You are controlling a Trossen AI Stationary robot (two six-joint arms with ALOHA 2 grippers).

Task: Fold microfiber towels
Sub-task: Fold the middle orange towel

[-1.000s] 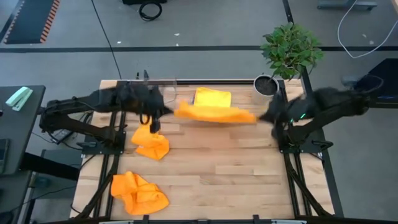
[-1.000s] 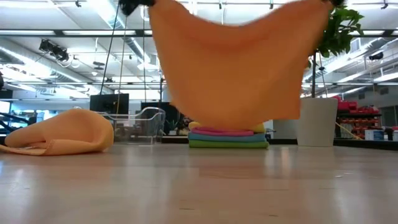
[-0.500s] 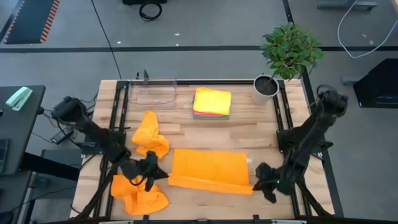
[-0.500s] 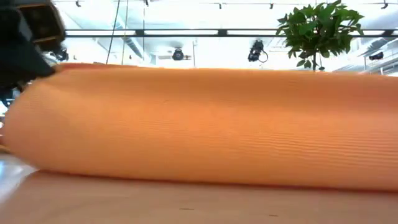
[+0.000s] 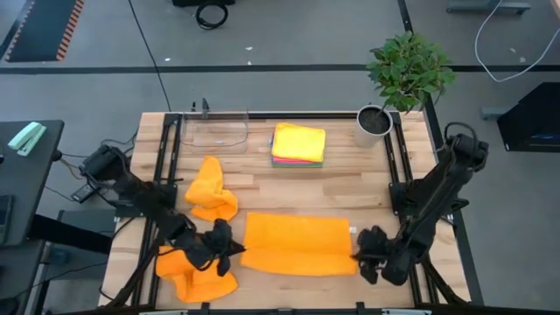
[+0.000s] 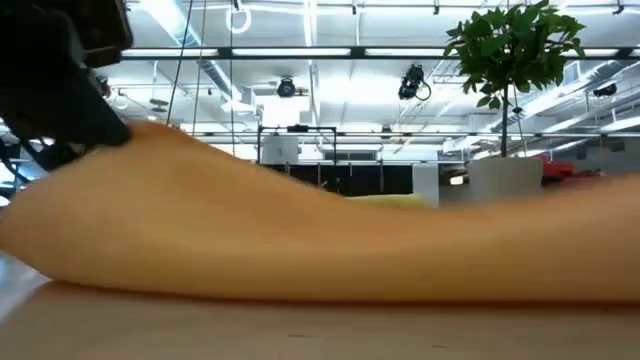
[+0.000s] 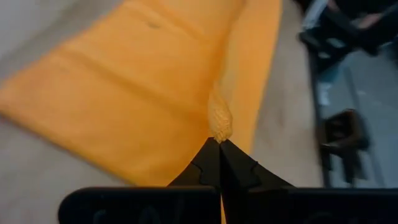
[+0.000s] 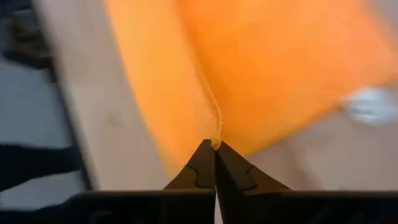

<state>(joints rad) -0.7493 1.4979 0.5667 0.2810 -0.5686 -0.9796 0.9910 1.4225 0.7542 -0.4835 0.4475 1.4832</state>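
Observation:
An orange towel (image 5: 297, 245) lies spread across the table's near middle and fills the low view (image 6: 320, 240). My left gripper (image 5: 231, 254) is shut on its near left corner. My right gripper (image 5: 359, 256) is shut on its near right corner. A crumpled orange towel (image 5: 213, 199) lies behind the left gripper, and another (image 5: 194, 273) lies at the near left. A stack of folded towels (image 5: 298, 143), yellow on top, sits at the far middle. My left gripper pinches the towel's near left corner (image 7: 219, 127) between its two fingertips, coming low from the table's left. The corner is raised a little off the table; the rest lies on the wood. My right gripper pinches the towel's near right corner (image 8: 214, 140) between its two fingertips, coming low from the table's right. The hemmed edge (image 8: 208, 99) runs away from the fingers, and the cloth beyond lies on the table.
A clear plastic tray (image 5: 214, 131) stands at the far left. A potted plant (image 5: 407, 70) in a white pot (image 5: 374, 121) stands at the far right corner. Bare wood lies between the spread towel and the stack.
Both grippers have carried the orange towel from hanging high near the far stack toward the table's near edge and down. The towel now lies spread on the table. In the last half second its held near edge has sunk lower.

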